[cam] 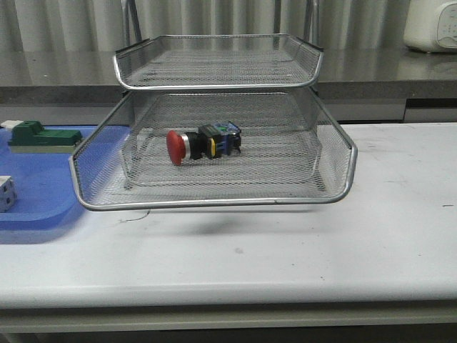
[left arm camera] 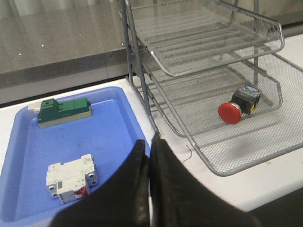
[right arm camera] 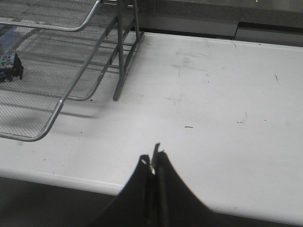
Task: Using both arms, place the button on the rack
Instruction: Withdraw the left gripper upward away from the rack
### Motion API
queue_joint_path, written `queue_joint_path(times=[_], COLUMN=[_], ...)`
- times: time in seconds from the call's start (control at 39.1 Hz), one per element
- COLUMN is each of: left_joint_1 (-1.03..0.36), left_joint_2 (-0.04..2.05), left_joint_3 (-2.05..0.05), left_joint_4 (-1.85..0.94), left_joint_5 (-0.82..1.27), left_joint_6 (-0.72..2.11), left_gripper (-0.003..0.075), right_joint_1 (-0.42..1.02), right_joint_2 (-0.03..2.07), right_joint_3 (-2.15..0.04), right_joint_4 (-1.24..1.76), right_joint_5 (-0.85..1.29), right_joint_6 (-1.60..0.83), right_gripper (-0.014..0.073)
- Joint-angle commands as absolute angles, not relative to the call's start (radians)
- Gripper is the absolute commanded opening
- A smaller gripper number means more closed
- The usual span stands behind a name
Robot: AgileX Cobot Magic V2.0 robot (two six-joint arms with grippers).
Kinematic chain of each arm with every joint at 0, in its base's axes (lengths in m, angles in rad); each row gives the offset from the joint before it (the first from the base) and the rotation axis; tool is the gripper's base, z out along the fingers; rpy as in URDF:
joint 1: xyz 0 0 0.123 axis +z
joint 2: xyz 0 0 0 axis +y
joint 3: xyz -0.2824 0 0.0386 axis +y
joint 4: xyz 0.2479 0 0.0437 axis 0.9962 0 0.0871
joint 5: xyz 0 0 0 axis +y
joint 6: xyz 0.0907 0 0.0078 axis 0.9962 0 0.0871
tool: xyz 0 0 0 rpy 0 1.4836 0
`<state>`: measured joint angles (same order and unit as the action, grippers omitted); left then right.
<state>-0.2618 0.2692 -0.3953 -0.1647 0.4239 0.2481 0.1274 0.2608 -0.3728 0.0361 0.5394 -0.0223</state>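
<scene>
Here we see the white surface (cam: 371, 214) carrying the rack (cam: 214, 204), with the blue tray (left arm camera: 113, 137) just beside it. On the blue tray sit a green block (left arm camera: 64, 111) and a white breaker (left arm camera: 72, 177), apart from each other. The button (cam: 202, 143) lies on its side in the rack's lower visible tier, red head toward the blue tray. Left tool (left arm camera: 149, 156) pressed together, holding nothing; right tool (right arm camera: 154, 163) likewise together, over bare surface.

front: faces rack (cam: 214, 143) level, close | wrists: above, flanking, share rack
</scene>
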Motion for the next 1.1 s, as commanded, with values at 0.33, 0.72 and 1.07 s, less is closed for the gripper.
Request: queue_joint_path(times=[0.33, 0.72, 1.07], left_joint_1=[-0.259, -0.259, -0.259], left_joint_2=[0.233, 0.233, 0.233], left_joint_3=[-0.419, -0.419, -0.419], left_joint_4=[-0.184, -0.184, -0.184], left_joint_5=[0.34, 0.34, 0.34], left_joint_6=[0.238, 0.238, 0.238], left_gripper=[-0.0019, -0.0019, -0.0019], right_joint_1=[0.131, 0.131, 0.347], right_joint_2=[0.271, 0.393, 0.903], right_joint_3=[-0.398, -0.416, -0.617], right_joint_4=[0.034, 0.034, 0.034], right_joint_5=[0.425, 0.181, 0.075], right_joint_6=[-0.026, -0.026, -0.026], right_gripper=[-0.011, -0.011, -0.011])
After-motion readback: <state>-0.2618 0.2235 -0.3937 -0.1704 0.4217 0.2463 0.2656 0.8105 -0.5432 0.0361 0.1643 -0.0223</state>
